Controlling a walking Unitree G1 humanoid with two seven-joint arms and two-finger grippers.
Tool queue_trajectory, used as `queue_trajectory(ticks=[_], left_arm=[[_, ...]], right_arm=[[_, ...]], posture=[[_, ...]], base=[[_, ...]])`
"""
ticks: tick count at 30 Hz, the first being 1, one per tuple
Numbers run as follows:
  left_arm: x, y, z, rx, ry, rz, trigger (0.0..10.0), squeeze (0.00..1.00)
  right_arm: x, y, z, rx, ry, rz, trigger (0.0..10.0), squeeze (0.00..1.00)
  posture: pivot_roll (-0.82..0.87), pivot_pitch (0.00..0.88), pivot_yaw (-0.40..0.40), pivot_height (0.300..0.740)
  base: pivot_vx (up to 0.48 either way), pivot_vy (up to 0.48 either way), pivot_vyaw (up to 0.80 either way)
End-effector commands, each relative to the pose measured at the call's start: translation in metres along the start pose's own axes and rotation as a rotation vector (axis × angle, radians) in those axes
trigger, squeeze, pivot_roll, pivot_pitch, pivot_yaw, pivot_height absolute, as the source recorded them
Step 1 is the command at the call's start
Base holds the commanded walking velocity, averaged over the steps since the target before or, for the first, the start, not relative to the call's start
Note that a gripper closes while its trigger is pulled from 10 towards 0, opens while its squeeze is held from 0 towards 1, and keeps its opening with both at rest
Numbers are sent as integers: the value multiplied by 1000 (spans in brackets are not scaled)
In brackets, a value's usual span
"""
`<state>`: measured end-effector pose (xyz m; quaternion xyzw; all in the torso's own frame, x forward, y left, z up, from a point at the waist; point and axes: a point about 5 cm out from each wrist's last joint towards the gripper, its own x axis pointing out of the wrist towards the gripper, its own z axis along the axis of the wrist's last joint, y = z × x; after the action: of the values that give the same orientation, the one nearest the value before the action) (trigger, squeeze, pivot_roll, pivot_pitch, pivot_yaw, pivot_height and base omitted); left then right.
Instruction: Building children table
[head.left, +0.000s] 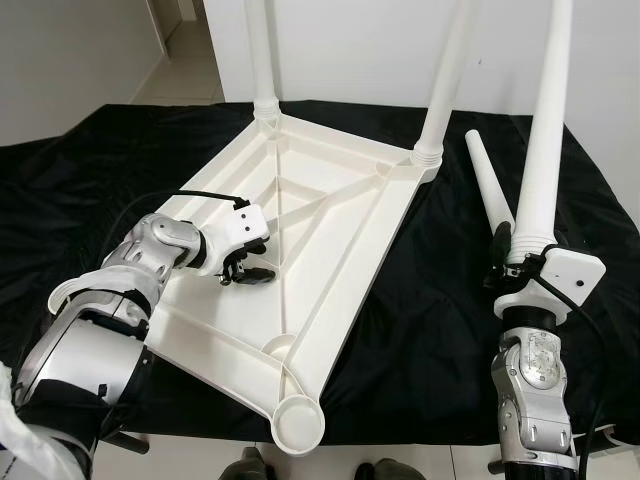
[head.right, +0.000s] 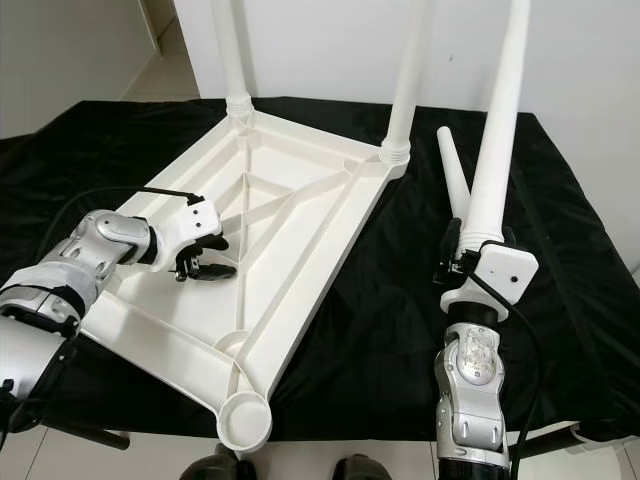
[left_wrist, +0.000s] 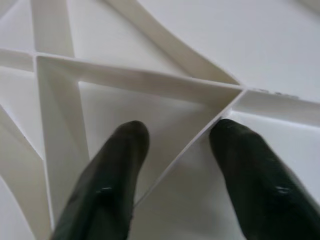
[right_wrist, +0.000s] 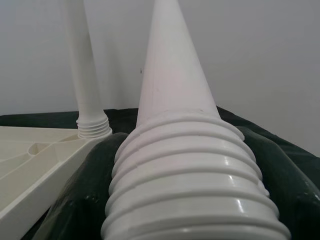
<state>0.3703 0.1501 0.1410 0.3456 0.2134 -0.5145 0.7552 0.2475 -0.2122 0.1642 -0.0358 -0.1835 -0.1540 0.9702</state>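
The white plastic table top (head.left: 350, 250) lies upside down on a black cloth. Two white legs (head.left: 262, 60) (head.left: 445, 80) stand screwed into its far corners. A third leg (head.left: 490, 185) lies loose on the cloth to the right. My right gripper (head.left: 520, 265) is shut on the threaded end of a fourth leg (head.left: 545, 130), holding it pointing forward beside the table top; its ribbed thread (right_wrist: 175, 190) shows up close in the right wrist view. My left gripper (head.left: 248, 270) is open over the underside, its fingers (left_wrist: 115, 170) set on either side of a thin rib (left_wrist: 190, 150).
The black cloth (head.left: 420, 320) covers the work surface out to its front edge. A round empty socket (head.left: 298, 422) sits at the table top's near corner, overhanging that edge. A white wall stands behind, with a doorway and pale floor at the back left.
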Motion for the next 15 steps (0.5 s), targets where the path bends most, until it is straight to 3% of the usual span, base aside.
queue_trajectory(ticks=[1, 2, 15], left_arm=[[7, -8, -21, -42, 86, 61, 3961, 0], [7, -8, -21, -53, 86, 55, 0, 0], [7, -3, -15, -59, 36, 104, 0, 0]], right_arm=[[1, 0, 8, -1, -39, -3, 10000, 0], [1, -1, 8, -3, -40, -6, 10000, 0], [1, -3, 9, -10, -44, -12, 10000, 0]], posture=[[-46, 31, 54, 740], [-48, 30, 56, 740], [-51, 29, 56, 740]], base=[[0, 0, 0], [0, 0, 0], [0, 0, 0]])
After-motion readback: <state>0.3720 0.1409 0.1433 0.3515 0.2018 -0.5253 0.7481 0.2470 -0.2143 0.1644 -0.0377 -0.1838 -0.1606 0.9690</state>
